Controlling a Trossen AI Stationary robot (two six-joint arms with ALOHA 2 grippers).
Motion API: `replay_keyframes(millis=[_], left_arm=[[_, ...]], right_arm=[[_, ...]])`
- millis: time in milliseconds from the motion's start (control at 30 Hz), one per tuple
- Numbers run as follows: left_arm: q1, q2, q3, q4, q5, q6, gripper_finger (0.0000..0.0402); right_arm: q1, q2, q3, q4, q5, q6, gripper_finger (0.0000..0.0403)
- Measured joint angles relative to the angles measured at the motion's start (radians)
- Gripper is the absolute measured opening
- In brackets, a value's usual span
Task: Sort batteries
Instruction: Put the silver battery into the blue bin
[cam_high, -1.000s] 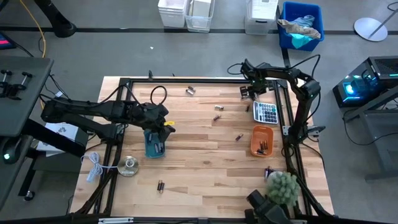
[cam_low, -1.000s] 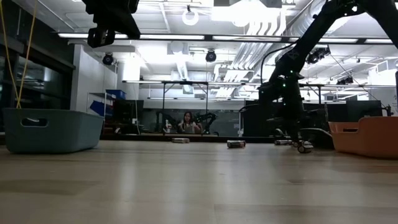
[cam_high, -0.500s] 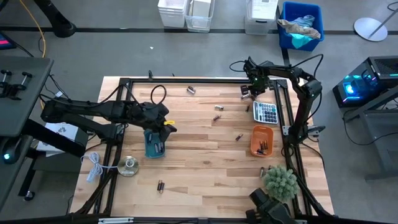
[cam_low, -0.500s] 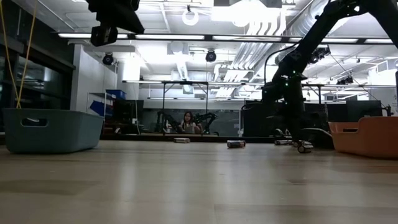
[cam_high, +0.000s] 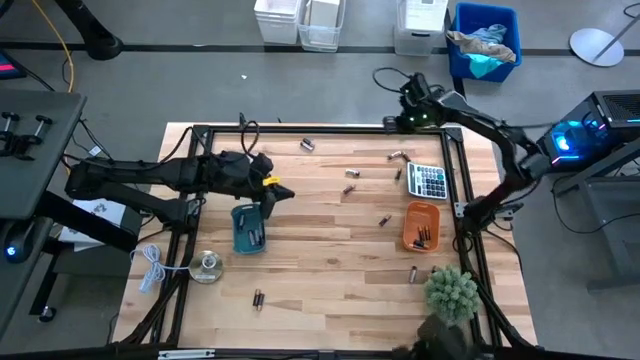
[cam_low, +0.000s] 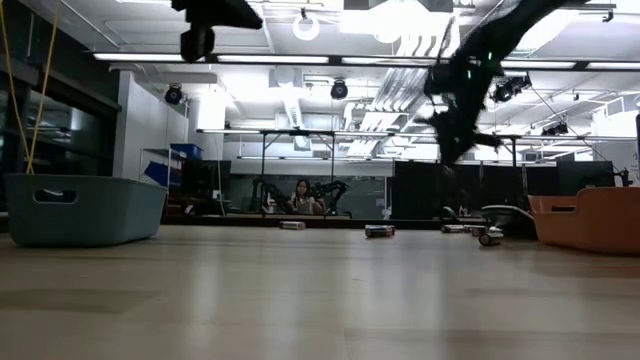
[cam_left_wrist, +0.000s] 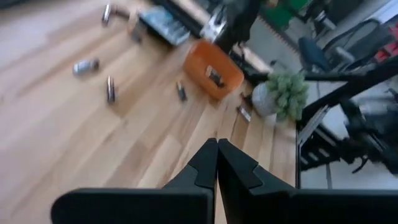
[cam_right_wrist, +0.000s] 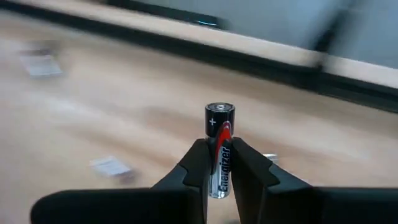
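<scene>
Right wrist view shows the right gripper clamped narrow on one battery, a black and silver cell standing upright between the fingers, its capped end poking out beyond the tips. Blurred cells lie on the tabletop beyond it. From above, that gripper hangs over the far right edge of the tabletop, near the black frame. A calculator lies just below and to the side of it, and an orange tray with a few cells inside sits farther toward the near edge.

Loose batteries are scattered over the wood between the two grippers: some by the far edge, some mid-table, one near the plant, two near the front.

The left gripper is over the left half of the tabletop, its fingers pressed together with nothing between them. A teal tray holding dark cells sits just under and nearer the front than it. From its wrist, the orange tray and scattered cells lie well ahead of the tips.

Low view shows both arms raised above the wood, the teal tray at one side and the orange tray at the other.
</scene>
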Motion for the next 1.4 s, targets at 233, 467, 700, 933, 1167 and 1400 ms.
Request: replay_keyframes(millis=[233, 467, 700, 933, 1167, 1400], left_arm=[[0.06, -0.058, 0.0, 0.25, -0.002, 0.126, 0.0], [0.089, -0.18, 0.0, 0.413, -0.01, 0.208, 0.0], [0.095, -0.247, 0.0, 0.416, -0.041, 0.214, 0.0], [0.095, -0.248, 0.0, 0.414, -0.06, 0.213, 0.0], [0.095, -0.248, 0.0, 0.414, -0.06, 0.204, 0.0], [0.095, -0.248, 0.0, 0.415, -0.06, 0.204, 0.0]], right_arm=[[0.363, 0.001, -0.06, 0.284, -0.098, 0.151, 0.0037], [0.712, 0.231, -0.059, 0.917, -0.103, 0.413, 0.0037], [0.872, 0.554, 0.211, 1.142, -0.087, 0.521, 0.0037], [0.918, 0.819, 0.619, 1.012, -0.17, 0.507, 0.0037], [0.922, 0.926, 0.842, 0.738, -0.165, 0.402, 0.0068], [0.892, 0.926, 1.008, 0.341, -0.291, 0.116, 0.0225]])
